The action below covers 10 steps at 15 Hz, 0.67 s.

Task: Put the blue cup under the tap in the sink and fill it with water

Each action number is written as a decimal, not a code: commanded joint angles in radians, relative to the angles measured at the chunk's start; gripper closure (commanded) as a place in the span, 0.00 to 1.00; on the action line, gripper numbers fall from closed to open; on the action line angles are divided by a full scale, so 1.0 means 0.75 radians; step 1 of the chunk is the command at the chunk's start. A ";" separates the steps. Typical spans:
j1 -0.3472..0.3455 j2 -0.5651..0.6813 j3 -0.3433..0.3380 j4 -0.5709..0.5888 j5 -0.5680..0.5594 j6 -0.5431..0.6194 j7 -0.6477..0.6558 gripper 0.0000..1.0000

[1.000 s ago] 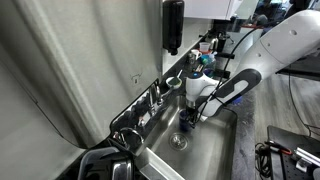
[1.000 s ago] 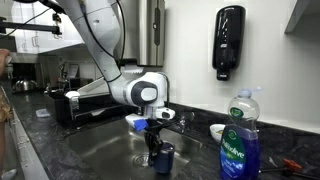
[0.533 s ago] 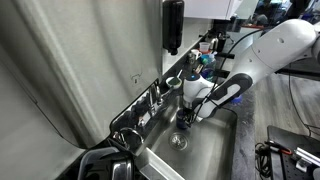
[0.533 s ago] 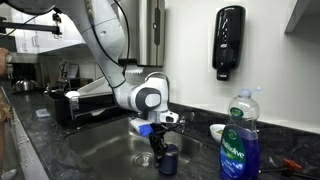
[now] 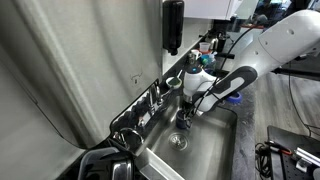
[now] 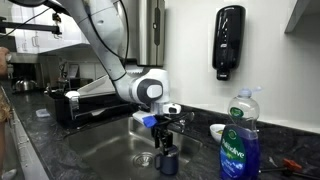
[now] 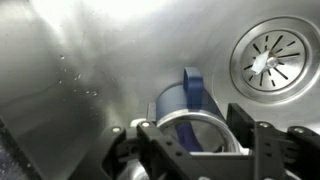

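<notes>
The blue cup (image 7: 172,104) stands upright on the floor of the sink (image 7: 80,60), its handle pointing toward the round drain (image 7: 270,55) beside it. My gripper (image 7: 190,138) hangs just above it, open, with one finger on each side of the rim. In both exterior views the cup (image 6: 167,161) (image 5: 184,122) sits low in the basin below the gripper (image 6: 163,141). The chrome tap (image 5: 155,98) stands on the sink's back edge, to the side of the cup. No water is running.
A black soap dispenser (image 6: 228,40) hangs on the wall. A bottle of blue dish soap (image 6: 238,140) and a small white bowl (image 6: 217,131) stand on the dark counter beside the sink. A dish rack (image 6: 70,100) sits at the far side.
The gripper has opened and let go of the cup, then risen a little. The cup stays standing on the sink floor.
</notes>
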 commanded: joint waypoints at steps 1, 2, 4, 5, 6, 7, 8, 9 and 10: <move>-0.014 -0.220 -0.009 -0.134 -0.020 -0.099 -0.078 0.01; -0.014 -0.271 -0.014 -0.155 -0.028 -0.137 -0.088 0.00; -0.023 -0.375 -0.018 -0.208 -0.048 -0.196 -0.121 0.00; -0.028 -0.426 -0.020 -0.234 -0.061 -0.223 -0.139 0.00; -0.037 -0.474 -0.017 -0.251 -0.067 -0.262 -0.160 0.00; -0.043 -0.517 -0.017 -0.272 -0.080 -0.280 -0.180 0.00; -0.058 -0.557 -0.008 -0.278 -0.076 -0.320 -0.220 0.00; -0.064 -0.584 -0.007 -0.280 -0.079 -0.338 -0.239 0.00; -0.077 -0.603 0.001 -0.270 -0.070 -0.364 -0.289 0.00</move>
